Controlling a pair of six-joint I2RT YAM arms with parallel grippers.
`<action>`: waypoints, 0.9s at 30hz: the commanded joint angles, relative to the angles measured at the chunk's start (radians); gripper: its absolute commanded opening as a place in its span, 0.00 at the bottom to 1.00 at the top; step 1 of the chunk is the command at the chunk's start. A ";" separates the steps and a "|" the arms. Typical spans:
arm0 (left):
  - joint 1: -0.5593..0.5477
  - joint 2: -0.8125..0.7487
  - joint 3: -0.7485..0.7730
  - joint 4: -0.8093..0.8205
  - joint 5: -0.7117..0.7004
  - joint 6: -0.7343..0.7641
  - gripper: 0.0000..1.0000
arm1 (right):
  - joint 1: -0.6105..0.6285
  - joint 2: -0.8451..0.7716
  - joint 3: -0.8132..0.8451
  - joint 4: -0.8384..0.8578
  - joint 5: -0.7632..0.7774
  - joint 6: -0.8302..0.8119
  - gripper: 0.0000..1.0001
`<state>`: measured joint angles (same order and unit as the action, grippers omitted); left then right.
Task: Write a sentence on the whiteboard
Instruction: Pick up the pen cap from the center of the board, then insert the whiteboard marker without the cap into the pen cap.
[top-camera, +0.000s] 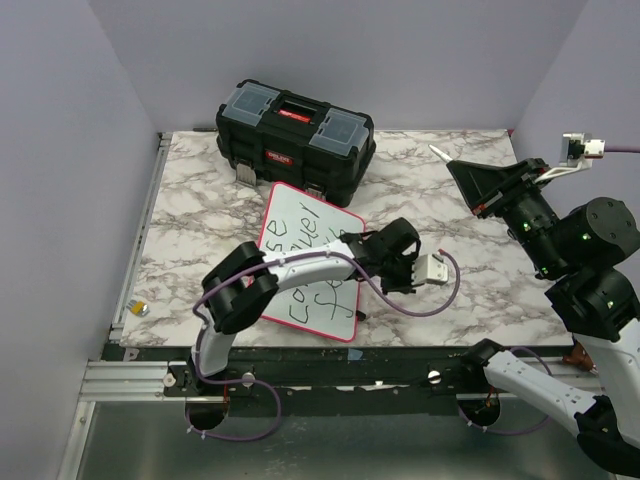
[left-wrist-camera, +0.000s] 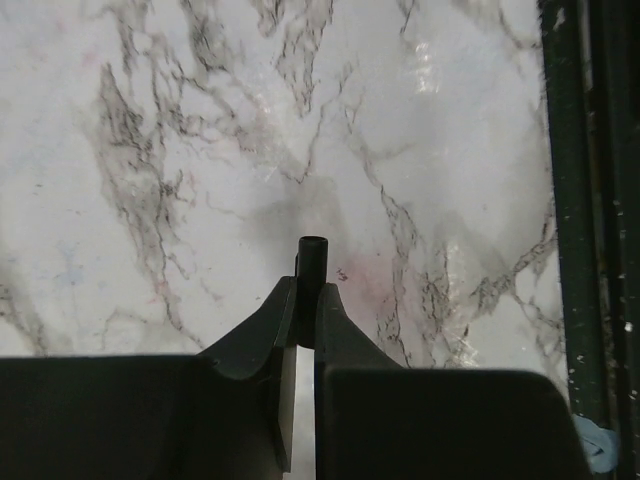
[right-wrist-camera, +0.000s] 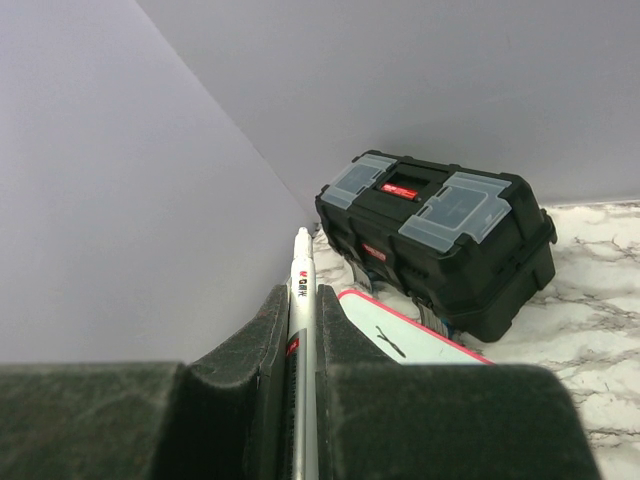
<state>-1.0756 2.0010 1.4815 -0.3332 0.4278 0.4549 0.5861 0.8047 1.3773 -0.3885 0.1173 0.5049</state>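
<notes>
Two robot arms work over a marble-patterned desk (top-camera: 200, 200). The right tool (right-wrist-camera: 302, 292) is raised in the air, its fingers pressed together on a white marker (right-wrist-camera: 301, 262) that runs lengthwise between them, with its tip sticking out past the fingertips. The whiteboard (top-camera: 318, 222) lies flat on the desk, well apart from this tool, below it and off to its left. The marker's long axis points roughly that way, toward the board's far end and the black toolbox (top-camera: 295, 125) just behind it. The board's long axis runs from the toolbox toward the arm bases, tilted slightly. The sentence (top-camera: 300, 292) fills its face in about three lines of black letters, partly hidden under the left forearm. The left arm is the nearer one and reaches across the board, so the left tool (left-wrist-camera: 308, 292) hangs just past the board's right rim, over bare desk near the front rail. Its fingers pinch a small black cylinder (left-wrist-camera: 313, 252), probably the marker's cap, though that is too small to confirm. With the lines already on the board, the writing looks largely done. Any further stroke would need the right tool to come down and left onto the board.
</notes>
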 joint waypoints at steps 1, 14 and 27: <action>-0.004 -0.161 -0.032 0.049 0.070 -0.042 0.00 | 0.005 0.001 -0.003 -0.008 -0.001 -0.001 0.01; 0.036 -0.547 -0.157 -0.084 0.052 -0.054 0.00 | 0.005 0.041 0.053 -0.013 -0.108 0.000 0.01; 0.206 -0.997 -0.418 -0.067 0.023 -0.053 0.00 | 0.004 0.111 0.027 -0.039 -0.423 -0.002 0.01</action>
<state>-0.8970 1.0939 1.1549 -0.4202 0.4633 0.3977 0.5861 0.8875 1.4136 -0.4015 -0.1337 0.5053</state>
